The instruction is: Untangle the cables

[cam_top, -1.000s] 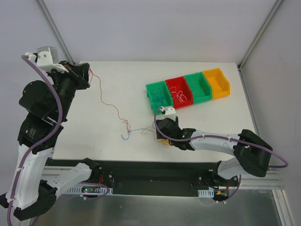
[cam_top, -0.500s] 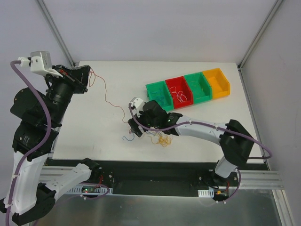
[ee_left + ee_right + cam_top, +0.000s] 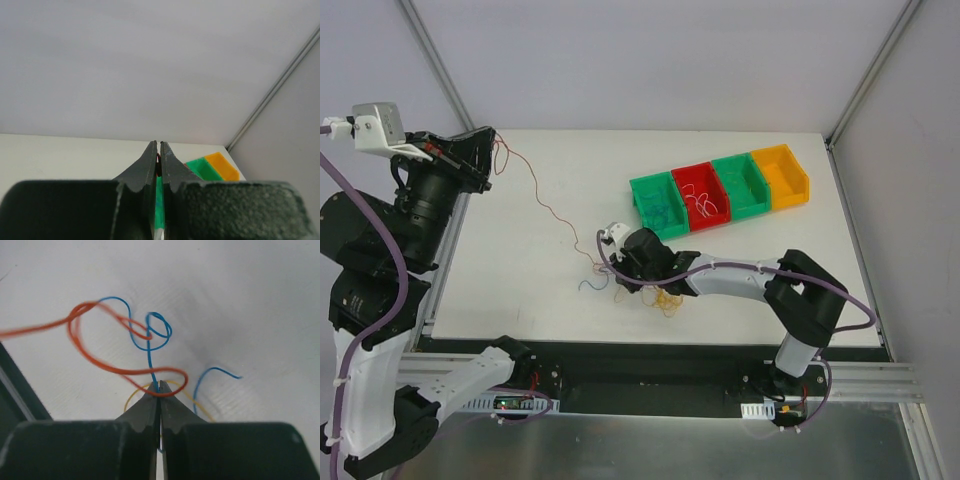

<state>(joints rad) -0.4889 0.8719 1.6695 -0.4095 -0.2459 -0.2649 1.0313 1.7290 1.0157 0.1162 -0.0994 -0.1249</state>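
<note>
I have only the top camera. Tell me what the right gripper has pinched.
Observer: In the right wrist view, the right gripper is shut on the blue cable.
Operator: Report the red one there.
Observer: The red cable tangles with the blue cable's loop just beyond the tips.
Operator: Now check the left gripper.
Observer: In the left wrist view, the left gripper is shut, with a sliver of the red cable showing between its jaws.

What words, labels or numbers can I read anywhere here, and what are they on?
No text is readable in any view.
The coloured bins, the table and the cables carry no lettering.
The small green board below the table's near edge: any marking is too small to read.
</note>
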